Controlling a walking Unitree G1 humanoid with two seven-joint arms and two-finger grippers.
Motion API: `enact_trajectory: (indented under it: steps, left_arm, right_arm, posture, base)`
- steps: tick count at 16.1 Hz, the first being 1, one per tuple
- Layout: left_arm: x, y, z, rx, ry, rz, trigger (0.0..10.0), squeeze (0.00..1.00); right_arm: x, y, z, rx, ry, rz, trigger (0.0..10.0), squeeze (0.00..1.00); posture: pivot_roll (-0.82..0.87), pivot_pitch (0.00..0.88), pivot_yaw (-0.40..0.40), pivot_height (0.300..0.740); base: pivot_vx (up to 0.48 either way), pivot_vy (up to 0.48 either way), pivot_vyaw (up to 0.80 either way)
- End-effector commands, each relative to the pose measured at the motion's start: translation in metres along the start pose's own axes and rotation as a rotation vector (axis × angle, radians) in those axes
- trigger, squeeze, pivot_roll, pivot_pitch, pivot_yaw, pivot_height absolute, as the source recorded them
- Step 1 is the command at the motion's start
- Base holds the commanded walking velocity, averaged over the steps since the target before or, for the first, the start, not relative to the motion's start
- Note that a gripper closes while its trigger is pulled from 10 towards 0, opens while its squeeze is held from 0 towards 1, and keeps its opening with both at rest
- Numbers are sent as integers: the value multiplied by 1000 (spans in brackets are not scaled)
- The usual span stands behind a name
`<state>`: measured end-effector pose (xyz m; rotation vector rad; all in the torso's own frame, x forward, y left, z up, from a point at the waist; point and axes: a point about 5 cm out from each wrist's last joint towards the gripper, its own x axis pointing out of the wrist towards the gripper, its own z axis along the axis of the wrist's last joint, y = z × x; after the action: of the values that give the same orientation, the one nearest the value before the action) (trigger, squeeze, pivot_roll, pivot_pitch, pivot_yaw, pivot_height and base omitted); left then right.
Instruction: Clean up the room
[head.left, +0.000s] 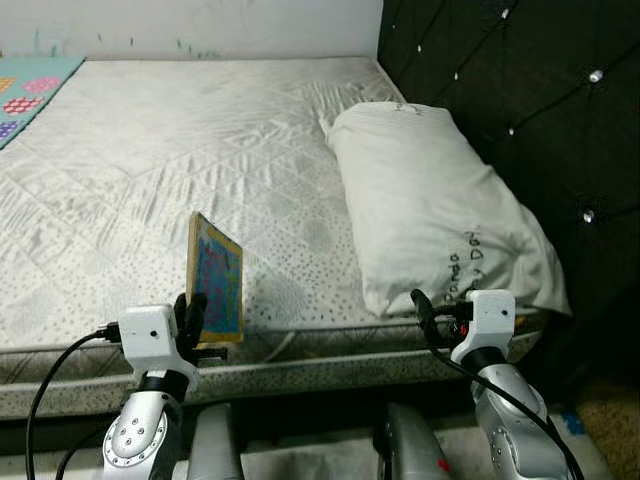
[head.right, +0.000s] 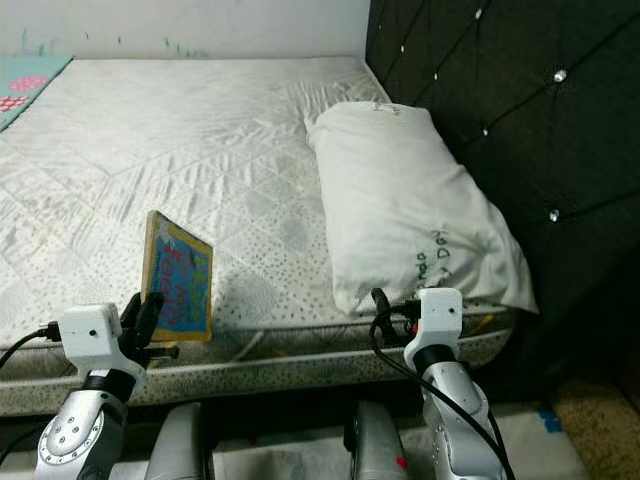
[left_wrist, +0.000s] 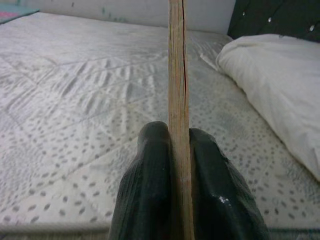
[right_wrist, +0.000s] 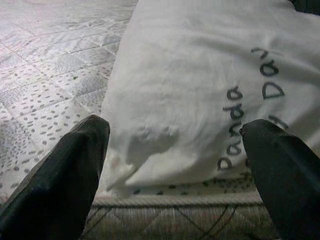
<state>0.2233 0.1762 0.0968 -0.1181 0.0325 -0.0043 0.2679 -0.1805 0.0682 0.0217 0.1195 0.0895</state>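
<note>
A thin colourful board book (head.left: 216, 278) stands upright over the near edge of the bed, its page edges (left_wrist: 177, 90) facing the wrist camera. My left gripper (head.left: 192, 325) is shut on its near upright edge, low down, one black finger (left_wrist: 150, 185) on each side. My right gripper (right_wrist: 175, 165) is open just before the bed's near edge, its fingers (right_wrist: 65, 175) spread in front of the corner of a white pillow (head.left: 430, 200). The pillow bears handwritten words and lies along the right side of the mattress (head.left: 180, 150).
A black tufted headboard (head.left: 520, 90) rises at the right of the bed. A teal patterned mat (head.left: 25, 95) lies at the far left. A white wall runs behind the bed. The mattress's front edge (head.left: 300, 370) is right before my arms.
</note>
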Motion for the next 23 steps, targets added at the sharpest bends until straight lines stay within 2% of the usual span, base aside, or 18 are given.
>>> enact_trajectory:
  steps: [1,4,11,15,20,23]
  left_arm:
    - [5,-3,18,2,-75,-15,10000,0]
    - [8,-6,25,-1,-95,-21,10000,0]
    - [8,-6,22,2,-79,-21,10000,0]
    - [9,-5,20,8,-70,-7,10000,0]
    - [10,-3,22,18,-85,-2,10000,0]
    - [10,-4,23,16,-88,-9,10000,0]
  right_arm:
    - [1,0,1,-11,-7,8,10000,0]
    - [2,0,1,-12,-6,10,10000,0]
    - [3,1,0,-14,-5,10,10000,0]
    - [5,3,0,-46,-15,30,10000,0]
    - [7,4,0,-47,-19,35,10000,0]
    - [8,4,0,-40,-19,32,10000,0]
  posture:
    - [-81,0,-27,559]
    - [-80,0,-27,559]
    - [-77,0,-24,559]
    - [-73,0,-25,559]
    - [-70,0,-26,559]
    - [-70,0,-26,559]
  base:
    - [266,0,0]
    - [269,0,0]
    - [269,0,0]
    - [0,0,0]
    - [0,0,563]
    - [288,0,192]
